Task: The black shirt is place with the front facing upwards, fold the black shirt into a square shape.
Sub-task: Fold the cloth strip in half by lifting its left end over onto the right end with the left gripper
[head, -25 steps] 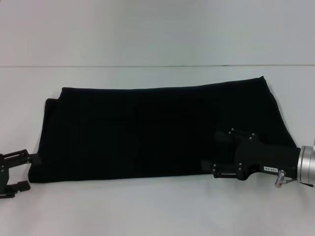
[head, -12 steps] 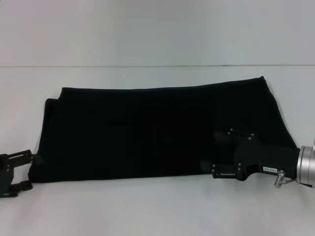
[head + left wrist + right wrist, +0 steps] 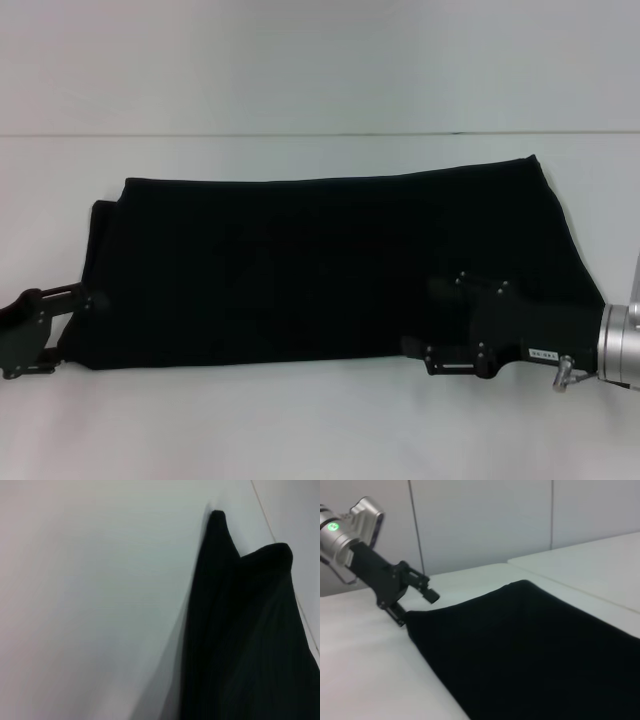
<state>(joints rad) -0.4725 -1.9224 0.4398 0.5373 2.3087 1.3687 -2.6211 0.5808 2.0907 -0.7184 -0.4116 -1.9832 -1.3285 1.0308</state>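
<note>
The black shirt [image 3: 300, 260] lies on the white table as a long folded band running left to right, plain side up. My left gripper [image 3: 72, 332] is open at the band's near left corner, one finger above the cloth edge and one below it. The right wrist view shows that same left gripper [image 3: 417, 611] touching the corner of the shirt [image 3: 530, 650]. My right gripper [image 3: 420, 318] is open low over the near edge toward the right end, fingers spread above the cloth. In the left wrist view only the shirt [image 3: 250, 640] and table show.
Bare white table [image 3: 300, 430] runs along the near side of the shirt and also behind it, up to the table's far edge [image 3: 320, 134]. A pale wall stands beyond. Nothing else lies on the table.
My left gripper has moved right and a little farther out, onto the shirt's near left corner. My right gripper has slid a little left and nearer along the shirt's front edge. The shirt's near left corner has been pushed in a little; the rest lies as before.
</note>
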